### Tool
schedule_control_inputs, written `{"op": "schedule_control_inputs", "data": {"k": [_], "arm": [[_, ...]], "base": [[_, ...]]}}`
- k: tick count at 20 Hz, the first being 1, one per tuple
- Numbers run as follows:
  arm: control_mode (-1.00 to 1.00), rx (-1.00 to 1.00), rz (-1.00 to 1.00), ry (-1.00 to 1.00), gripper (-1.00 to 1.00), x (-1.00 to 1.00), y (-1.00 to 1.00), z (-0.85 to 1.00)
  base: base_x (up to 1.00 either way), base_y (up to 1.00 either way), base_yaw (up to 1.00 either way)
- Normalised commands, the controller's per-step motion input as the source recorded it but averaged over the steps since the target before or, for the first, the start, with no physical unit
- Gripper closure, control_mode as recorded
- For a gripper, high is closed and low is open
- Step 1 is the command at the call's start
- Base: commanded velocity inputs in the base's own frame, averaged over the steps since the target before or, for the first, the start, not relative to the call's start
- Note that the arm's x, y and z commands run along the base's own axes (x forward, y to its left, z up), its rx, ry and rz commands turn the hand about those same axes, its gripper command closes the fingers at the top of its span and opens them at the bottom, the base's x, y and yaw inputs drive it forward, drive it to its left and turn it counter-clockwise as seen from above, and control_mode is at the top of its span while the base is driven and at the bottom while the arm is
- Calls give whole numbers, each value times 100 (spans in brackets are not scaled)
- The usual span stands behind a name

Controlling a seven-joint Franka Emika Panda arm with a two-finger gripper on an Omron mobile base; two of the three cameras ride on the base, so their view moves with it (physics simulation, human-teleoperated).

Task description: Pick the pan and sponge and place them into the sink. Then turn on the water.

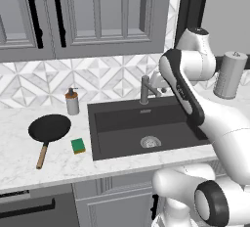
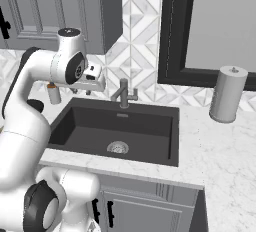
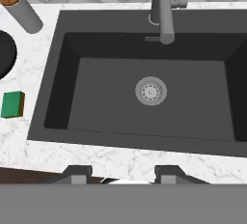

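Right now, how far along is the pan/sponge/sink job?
Nothing looks done: the frying pan and green sponge lie on the counter left of the sink, whose basin holds no items. The gripper hovers above the sink's front edge, holding nothing. Left: both placements, then the faucet, which shows no stream.

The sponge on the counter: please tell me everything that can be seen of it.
The sponge is a small square block, green on top, with a thin yellow layer showing at its lower edge. It looks soft and matte. It lies flat on the white marbled counter, to the left of the dark sink and just short of its rim. The black pan sits close beside it, apart from it. Nothing touches the sponge except the counter.
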Motion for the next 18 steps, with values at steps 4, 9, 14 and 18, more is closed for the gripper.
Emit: {"op": "schedule_control_inputs", "data": {"k": [4,9,14,18], "arm": [[-100,0,0,3,-100,-9,10,-1],[-100,0,0,0,-100,-30,35,-18],[-100,0,0,0,-100,-30,47,-25],[-100,0,0,4,-100,-12,67,-36]], "base": [[0,0,0],[0,0,0],[0,0,0],[0,0,0]]}}
